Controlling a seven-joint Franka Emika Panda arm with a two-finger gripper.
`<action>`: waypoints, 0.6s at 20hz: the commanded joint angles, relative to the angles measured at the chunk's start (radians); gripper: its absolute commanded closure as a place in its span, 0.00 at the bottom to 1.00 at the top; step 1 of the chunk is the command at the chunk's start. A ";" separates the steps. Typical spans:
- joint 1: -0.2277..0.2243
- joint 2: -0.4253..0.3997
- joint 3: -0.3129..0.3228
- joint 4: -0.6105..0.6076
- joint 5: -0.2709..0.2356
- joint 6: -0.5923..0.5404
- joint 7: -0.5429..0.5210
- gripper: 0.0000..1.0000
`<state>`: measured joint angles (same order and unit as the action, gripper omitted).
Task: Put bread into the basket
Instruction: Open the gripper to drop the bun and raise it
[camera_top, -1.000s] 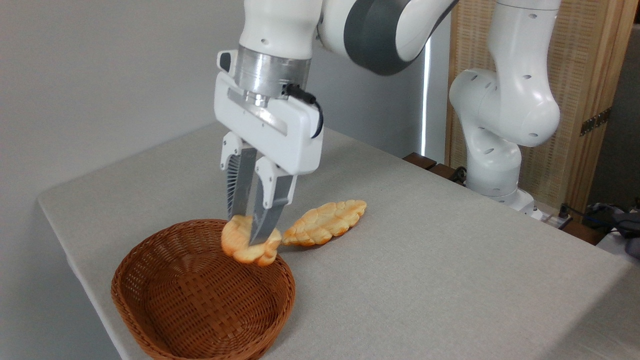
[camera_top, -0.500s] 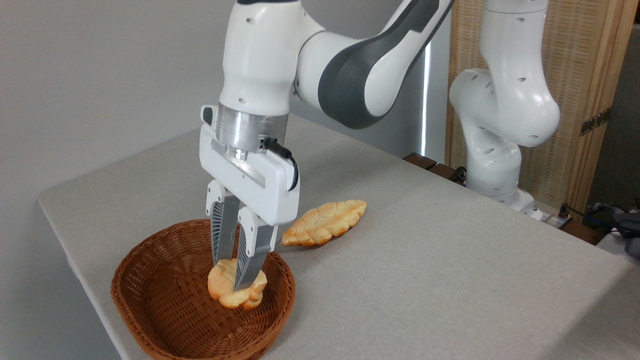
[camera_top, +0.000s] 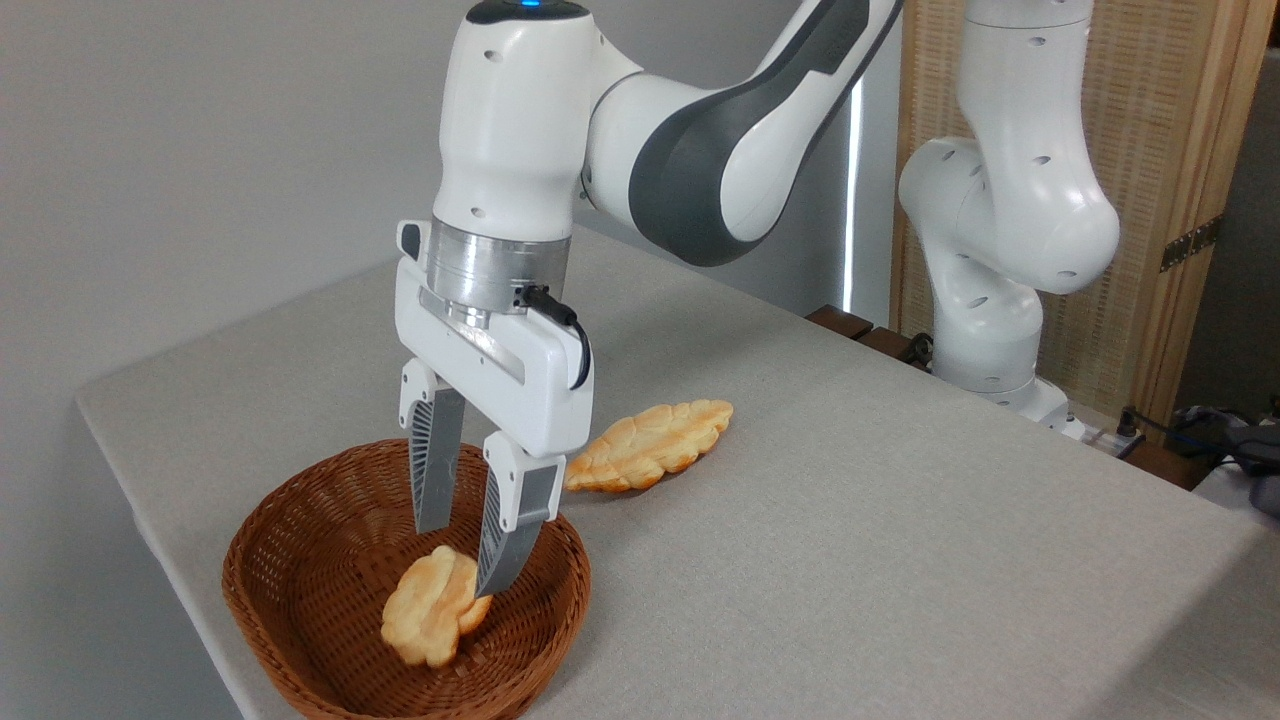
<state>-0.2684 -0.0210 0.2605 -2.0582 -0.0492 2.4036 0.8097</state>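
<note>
Bread: I see the bread (camera_top: 432, 605) lying inside the basket (camera_top: 300, 545), on the woven floor, tilted with its pale flat top turned toward the camera.

Bread and gripper: the gripper (camera_top: 463, 556) stands over the basket and points down. The bun lies just under the fingertips and a little to the left. The tip of the right finger (camera_top: 510, 530) seems to touch the upper right edge of the bun, or is just beside it; I cannot tell which. The left finger (camera_top: 432, 480) ends above the bun and is apart from it.

Gripper state: the two fingers are spread, with a clear gap between them, and nothing is clamped.

Basket: it sits near the front left corner of the table (camera_top: 850, 520).

Other bread: a longer braided loaf (camera_top: 650, 445) lies flat on the table, just behind and right of the basket rim, apart from the gripper.

Writing: I can read no brand, label or text on the arm, the basket or the table.
</note>
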 joint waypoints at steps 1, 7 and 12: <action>-0.006 -0.057 0.005 -0.002 -0.018 -0.021 -0.041 0.00; 0.006 -0.164 0.017 0.001 -0.015 -0.211 -0.098 0.00; 0.011 -0.180 0.017 0.001 -0.005 -0.363 -0.096 0.00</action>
<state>-0.2525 -0.1954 0.2717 -2.0558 -0.0519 2.0948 0.7243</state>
